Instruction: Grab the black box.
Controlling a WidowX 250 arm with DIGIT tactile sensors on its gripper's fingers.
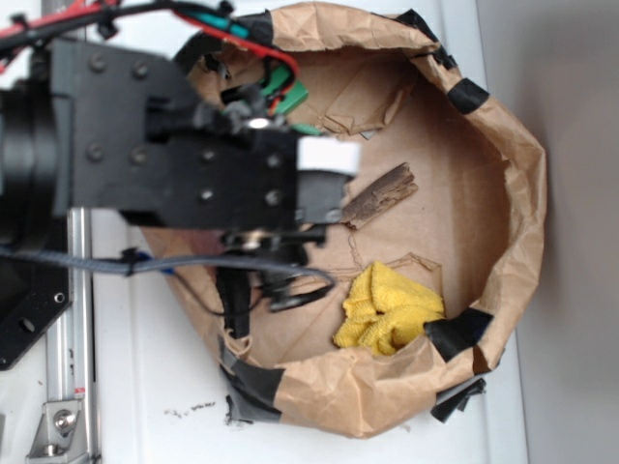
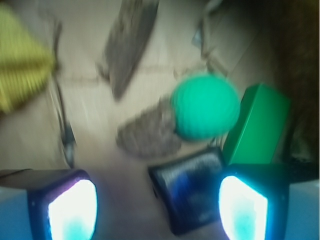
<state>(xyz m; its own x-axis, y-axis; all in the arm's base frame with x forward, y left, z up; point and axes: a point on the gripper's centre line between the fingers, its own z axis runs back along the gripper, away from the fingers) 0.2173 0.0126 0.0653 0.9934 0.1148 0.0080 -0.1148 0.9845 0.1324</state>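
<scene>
In the wrist view the glossy black box [image 2: 192, 192] lies flat on the brown paper floor, between my two fingers and close to the right finger [image 2: 242, 210]. My gripper [image 2: 157, 210] is open, with a wide gap from the box to the left finger [image 2: 72, 210]. The view is blurred. In the exterior view the arm and gripper [image 1: 242, 179] hang over the left part of the paper basin and hide the box.
A green ball [image 2: 205, 106] and a green block [image 2: 255, 125] lie just beyond the box. Bark pieces [image 2: 127, 45] and a yellow cloth [image 1: 387, 309] lie on the floor. The crumpled brown paper wall [image 1: 513, 193] rings the area.
</scene>
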